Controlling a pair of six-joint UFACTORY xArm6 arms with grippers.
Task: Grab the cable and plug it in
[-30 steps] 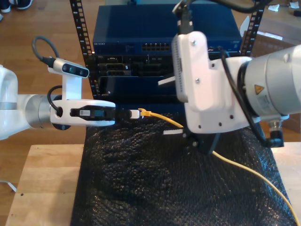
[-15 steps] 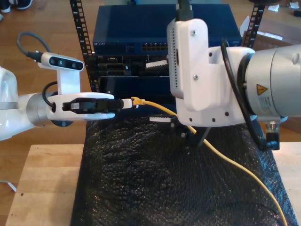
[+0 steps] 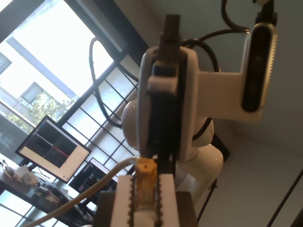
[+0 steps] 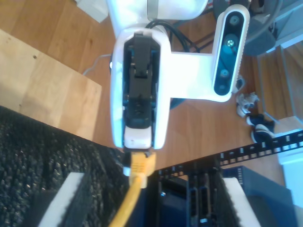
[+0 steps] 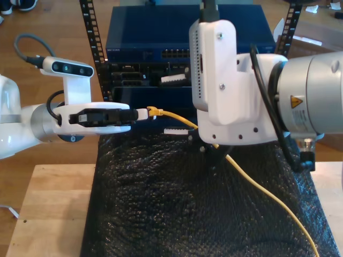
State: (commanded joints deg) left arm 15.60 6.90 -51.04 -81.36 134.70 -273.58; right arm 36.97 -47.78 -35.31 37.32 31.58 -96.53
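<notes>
serrated white fingers of my first gripper (image 3: 144, 198) pinch the yellow network cable (image 3: 145, 171) at its plug, with tall windows and a lit monitor (image 3: 53, 153) behind. second wrist view: my second gripper (image 4: 151, 197) stands spread wide, the cable running between its pads (above a black bubble mat (image 4: 28, 161)). exterior view: the plug hangs before a blue network switch (image 5: 161, 43); the mat covers a wooden table (image 5: 48, 203), wood floor beyond.

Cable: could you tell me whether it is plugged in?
Not plugged in: my first end effector holds its plug clear of the rack.
</notes>
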